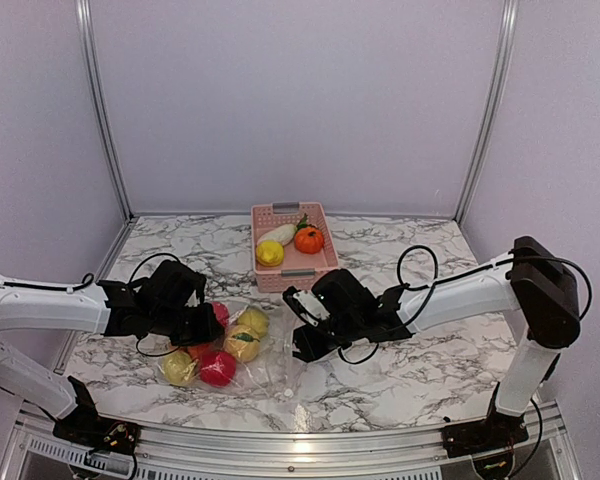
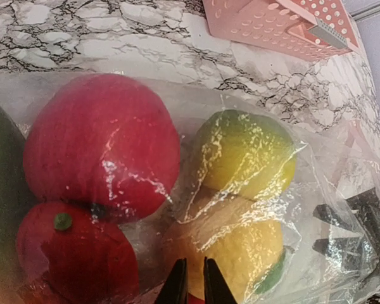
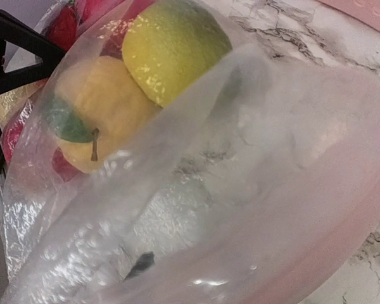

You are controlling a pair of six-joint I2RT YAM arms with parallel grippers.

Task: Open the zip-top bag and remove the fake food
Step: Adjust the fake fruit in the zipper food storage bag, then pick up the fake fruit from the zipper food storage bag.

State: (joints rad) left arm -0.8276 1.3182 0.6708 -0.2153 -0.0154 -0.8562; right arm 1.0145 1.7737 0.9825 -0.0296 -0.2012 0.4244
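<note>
My left hand pinches the zip-top bag, with fake food just ahead. I cannot tell my right hand's grip.

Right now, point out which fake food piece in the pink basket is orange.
The round green-topped fruit at the right of the basket; the radish is white, the third piece yellow.

In the right wrist view the blurred zip-top bag largely hides the right hand
</note>
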